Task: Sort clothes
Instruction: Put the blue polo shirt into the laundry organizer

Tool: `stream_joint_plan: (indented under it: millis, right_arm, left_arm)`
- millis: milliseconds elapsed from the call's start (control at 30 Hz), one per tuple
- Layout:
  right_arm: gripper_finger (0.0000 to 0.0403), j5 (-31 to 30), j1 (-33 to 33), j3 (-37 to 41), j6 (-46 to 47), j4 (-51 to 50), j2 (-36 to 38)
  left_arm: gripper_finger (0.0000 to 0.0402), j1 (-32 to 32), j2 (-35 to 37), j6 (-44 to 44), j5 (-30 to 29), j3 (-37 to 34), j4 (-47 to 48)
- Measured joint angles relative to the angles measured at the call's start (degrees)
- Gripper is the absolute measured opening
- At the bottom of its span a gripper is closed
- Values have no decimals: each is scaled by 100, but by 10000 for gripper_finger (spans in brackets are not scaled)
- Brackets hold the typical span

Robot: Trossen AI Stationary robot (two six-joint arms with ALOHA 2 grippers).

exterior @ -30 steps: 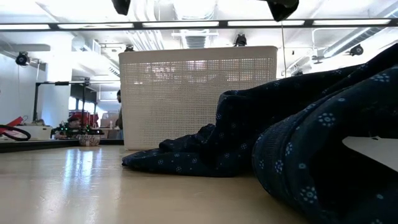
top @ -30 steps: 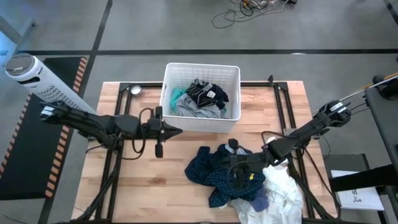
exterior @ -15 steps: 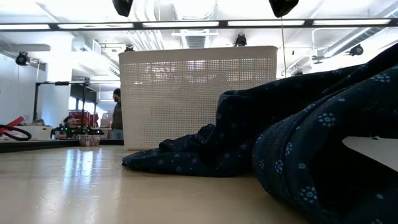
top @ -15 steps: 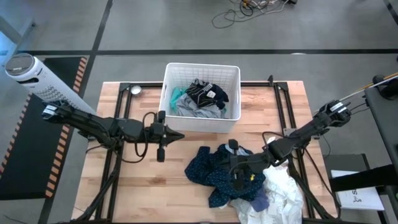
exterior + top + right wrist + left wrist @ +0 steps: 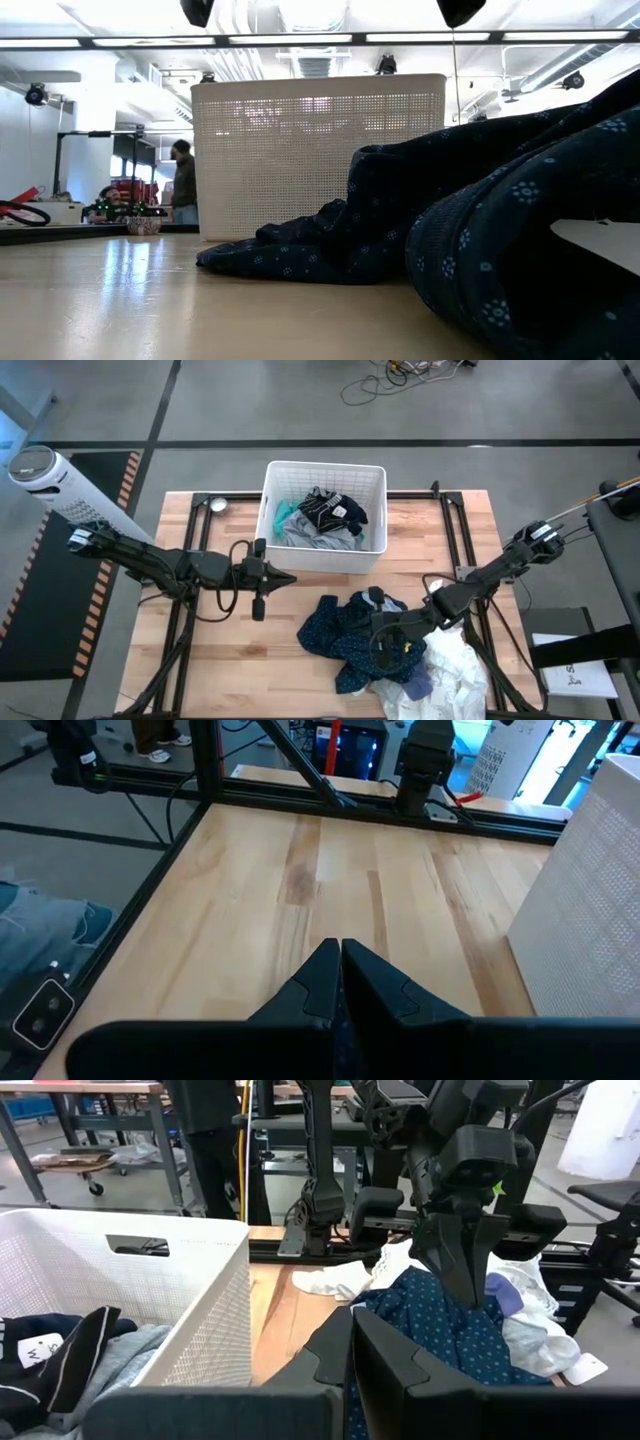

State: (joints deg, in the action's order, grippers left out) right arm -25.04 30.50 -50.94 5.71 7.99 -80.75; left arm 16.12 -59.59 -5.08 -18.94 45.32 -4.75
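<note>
A dark blue patterned garment [image 5: 345, 640] lies crumpled on the wooden table, right of centre; it fills the right of the low view [image 5: 450, 220]. White pieces [image 5: 450, 665] and a bit of purple cloth [image 5: 418, 685] lie beside it toward the near right corner. The white basket [image 5: 325, 465] at the far edge holds a navy white-printed piece [image 5: 335, 508], a grey one [image 5: 310, 532] and a teal one [image 5: 283, 515]. My right gripper [image 5: 372, 625] hovers shut above the dark blue garment [image 5: 450, 1320]. My left gripper [image 5: 290, 573] hangs shut in the air near the basket's front wall [image 5: 200, 1310].
Bare wood spreads over the table's near left [image 5: 230, 650]. A small round metal thing [image 5: 218, 504] sits at the far left, beside the basket. Black frame bars [image 5: 455, 530] run along the table's sides. A person [image 5: 183, 180] stands in the room beyond the table.
</note>
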Motion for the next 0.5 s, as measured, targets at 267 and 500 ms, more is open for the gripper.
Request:
stream_joint_plan:
  millis: [267,500]
  right_arm:
    - [0,0,2,0,-58,-123,0]
    - [0,0,2,0,-87,-185,1]
  left_arm:
    - [0,-2,0,14,0,0,0]
    - [0,-2,0,142,0,-2,2]
